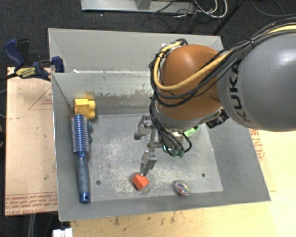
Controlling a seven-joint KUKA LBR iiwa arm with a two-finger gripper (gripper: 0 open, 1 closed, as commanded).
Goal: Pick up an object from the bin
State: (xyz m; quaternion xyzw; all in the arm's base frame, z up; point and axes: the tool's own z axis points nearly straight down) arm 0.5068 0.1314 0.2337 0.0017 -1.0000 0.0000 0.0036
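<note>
My gripper point(144, 151) hangs under the orange dome over the middle of the bin floor. It is open, with one finger point(140, 129) toward the back and the other finger point(148, 163) toward the front, and nothing between them. A small orange-red block point(140, 181) lies on the floor just in front of the front fingertip, very close to it; whether they touch I cannot tell. A small silvery round thing point(182, 187) rests near the front wall, to the right of the block.
A blue hairbrush point(81, 154) lies along the left wall, its handle toward the front. A yellow block point(85, 107) sits in the back left corner, just beyond the brush head. The arm and its cables cover the bin's right back part.
</note>
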